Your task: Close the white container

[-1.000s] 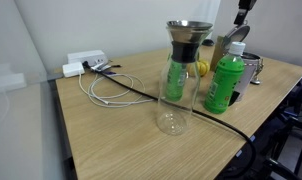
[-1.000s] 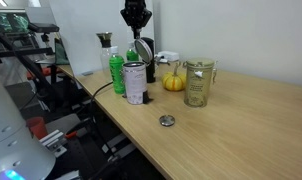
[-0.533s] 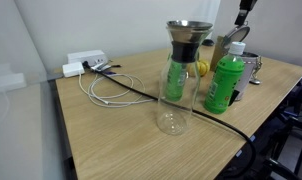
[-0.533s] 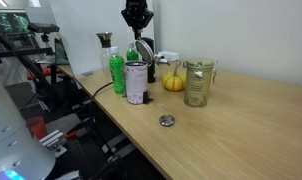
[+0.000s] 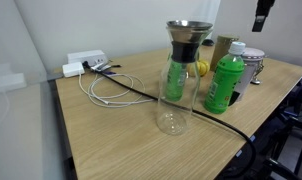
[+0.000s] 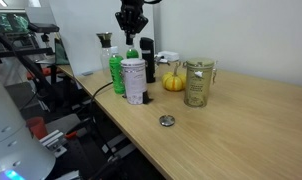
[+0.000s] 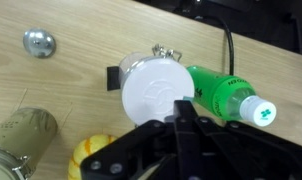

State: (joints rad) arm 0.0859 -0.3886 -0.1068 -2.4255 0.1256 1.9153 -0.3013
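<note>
Compared with 1 s ago, the disc lid [image 7: 156,90] of the white container [image 6: 133,80] is no longer tipped up; it is laid flat on the rim. The tool [image 6: 130,34] is lifted clear of it. The container is found below the tool and apart from it. In the wrist view its lid is seen just beyond the fingertips. The tool's fingers are brought together, and nothing is held between them. The container is stood upright on the wooden surface [image 5: 111,130], just beside the green bottle [image 7: 223,93] and near a small yellow object [image 6: 174,82]. It is shown as a short silvery-white cylinder, lower than the bottle, with a plain round white top and a small metal fitting at 1 edge.
</note>
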